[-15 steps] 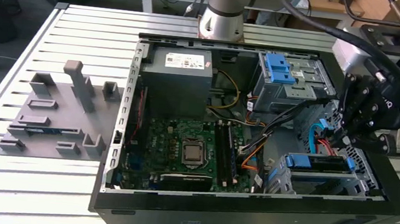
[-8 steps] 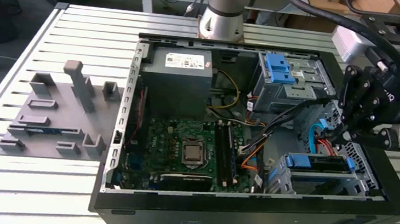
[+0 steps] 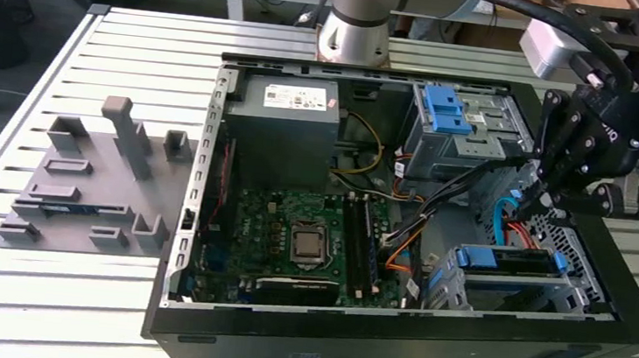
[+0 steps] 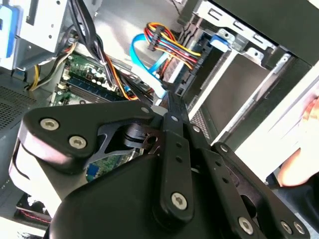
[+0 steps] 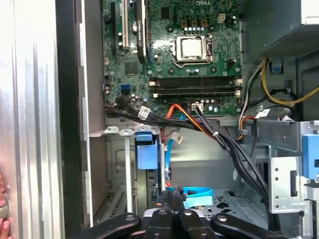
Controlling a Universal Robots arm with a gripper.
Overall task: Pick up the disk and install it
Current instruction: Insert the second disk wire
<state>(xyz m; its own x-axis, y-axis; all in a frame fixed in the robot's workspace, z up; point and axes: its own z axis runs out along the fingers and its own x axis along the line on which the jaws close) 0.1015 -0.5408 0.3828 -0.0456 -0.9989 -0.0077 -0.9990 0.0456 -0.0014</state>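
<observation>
A slatted metal table (image 3: 134, 34) of pale ribbed panels carries everything and fills most of the exterior view. On it, in the centre and right of the frame, an open black computer case (image 3: 397, 349) lies on its side, with its inside facing up. At the left of the frame, just beside the case, a grey plastic fixture plate (image 3: 90, 183) with several upright blocks rests flat on the slats. At the upper centre, the arm's round base (image 3: 354, 37) stands on the table behind the case.
</observation>
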